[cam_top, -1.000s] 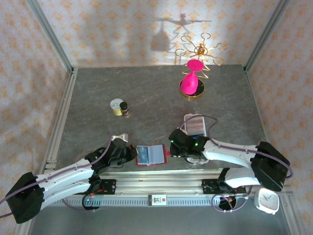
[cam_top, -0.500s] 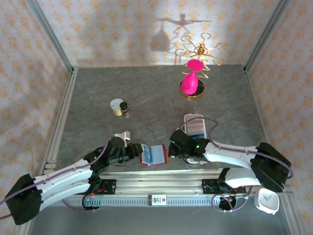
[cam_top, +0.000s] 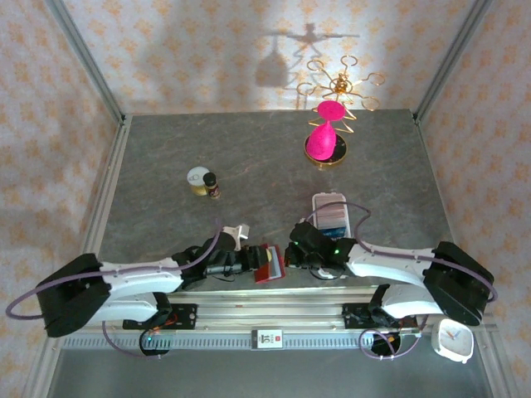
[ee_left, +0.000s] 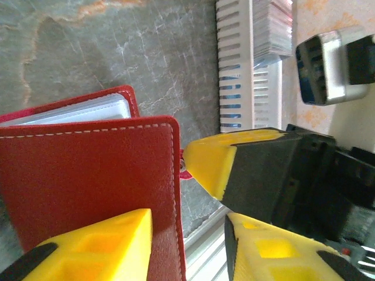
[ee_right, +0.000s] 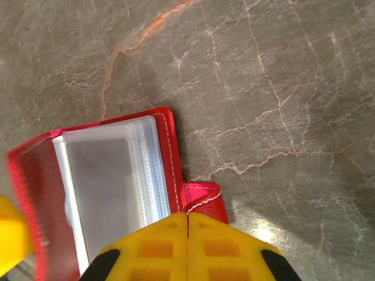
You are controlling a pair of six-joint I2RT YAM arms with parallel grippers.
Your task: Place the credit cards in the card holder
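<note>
The card holder (cam_top: 270, 262), a red wallet, sits at the table's near edge between both grippers, half folded with its left cover raised. Clear sleeves (ee_right: 111, 181) show inside it in the right wrist view. My right gripper (cam_top: 292, 255) (ee_right: 187, 216) is shut, its tips pinching the curled snap tab (ee_right: 205, 196). My left gripper (cam_top: 255, 262) (ee_left: 188, 219) stands open. The raised red cover (ee_left: 88, 170) rests against one of its fingers, and the cover's edge sits in the gap. The credit cards (cam_top: 332, 214) (ee_left: 272, 26) stand stacked in a white slotted tray (ee_left: 234, 70).
A pink ornament on a gold stand (cam_top: 326, 137) is at the back right. A small jar (cam_top: 197, 179) and a dark bottle (cam_top: 213, 186) stand left of centre. A metal rail (cam_top: 265, 303) runs along the near edge, with a white clock (cam_top: 452, 340) at its right end.
The left gripper swung right, lifting the wallet's left cover from flat toward the other half, and its jaws opened. The right gripper stayed at the tab.
</note>
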